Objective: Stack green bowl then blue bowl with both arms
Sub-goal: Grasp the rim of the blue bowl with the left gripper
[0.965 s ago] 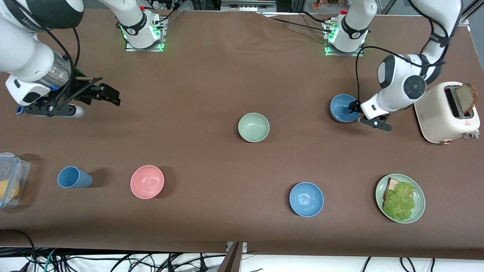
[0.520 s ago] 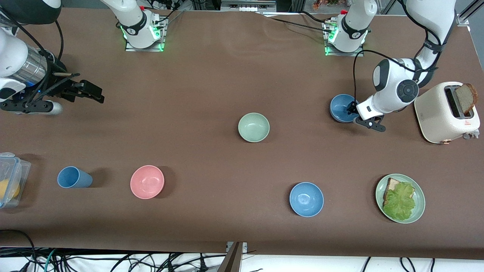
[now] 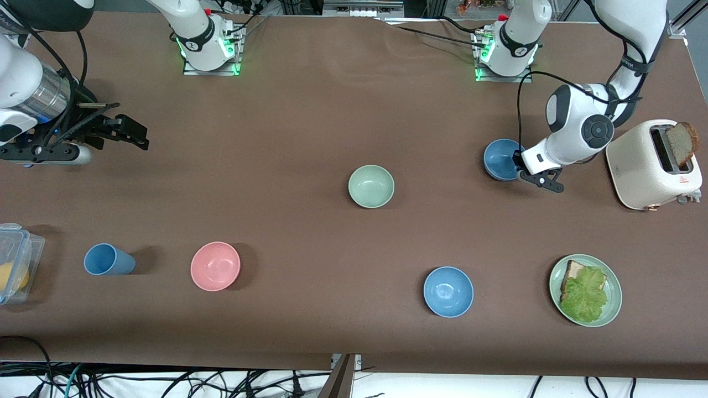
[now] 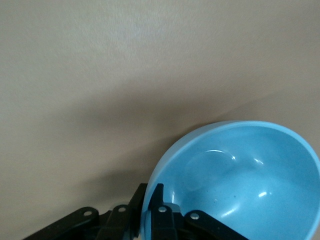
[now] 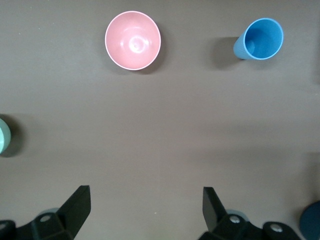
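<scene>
The green bowl (image 3: 371,186) sits upright and empty near the middle of the table; its edge also shows in the right wrist view (image 5: 3,140). The blue bowl (image 3: 499,158) is toward the left arm's end, beside the toaster. My left gripper (image 3: 519,161) is shut on its rim, one finger inside and one outside, as the left wrist view shows (image 4: 150,192) with the bowl (image 4: 240,175) close up. The bowl is still on the table. My right gripper (image 3: 130,135) is open and empty in the air over bare table at the right arm's end (image 5: 145,205).
A brighter blue bowl (image 3: 448,291), a pink bowl (image 3: 215,266) and a blue cup (image 3: 108,260) stand nearer the front camera. A green plate with toast and lettuce (image 3: 614,309) and a toaster (image 3: 652,164) are at the left arm's end. A clear plastic box (image 3: 16,260) is at the right arm's end.
My right gripper has drawn back toward the right arm's end of the table. My left arm shifted slightly at the blue bowl's rim; the bowl has barely moved.
</scene>
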